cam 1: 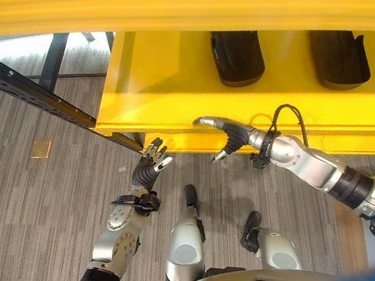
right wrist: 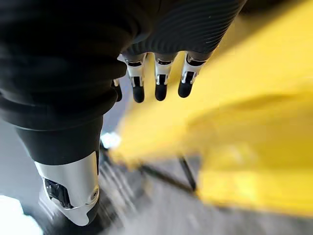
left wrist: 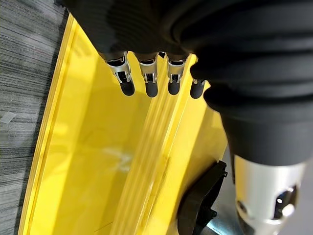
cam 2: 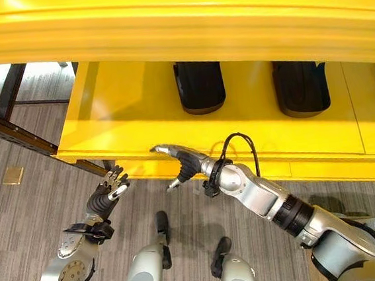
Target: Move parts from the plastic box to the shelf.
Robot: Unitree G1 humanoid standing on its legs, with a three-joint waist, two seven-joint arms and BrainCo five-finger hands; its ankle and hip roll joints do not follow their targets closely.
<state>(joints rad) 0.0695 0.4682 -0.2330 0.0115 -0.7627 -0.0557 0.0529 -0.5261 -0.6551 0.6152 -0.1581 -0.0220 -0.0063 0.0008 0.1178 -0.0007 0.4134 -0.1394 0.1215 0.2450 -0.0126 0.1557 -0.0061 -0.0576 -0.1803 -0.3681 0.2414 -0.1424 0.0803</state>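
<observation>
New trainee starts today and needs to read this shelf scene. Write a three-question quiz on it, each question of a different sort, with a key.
1. True or false: the right robot hand holds a black part.
2. How many black parts lie on the yellow shelf?
3. Multiple choice: where is the left robot hand?
A. resting on a black part
B. below the shelf's front edge, over the grey floor, holding nothing
C. inside a plastic box

Key:
1. False; it reaches level with the shelf's front edge, fingers out, holding nothing.
2. Three, two of them side by side; the other lies further right.
3. B
</observation>
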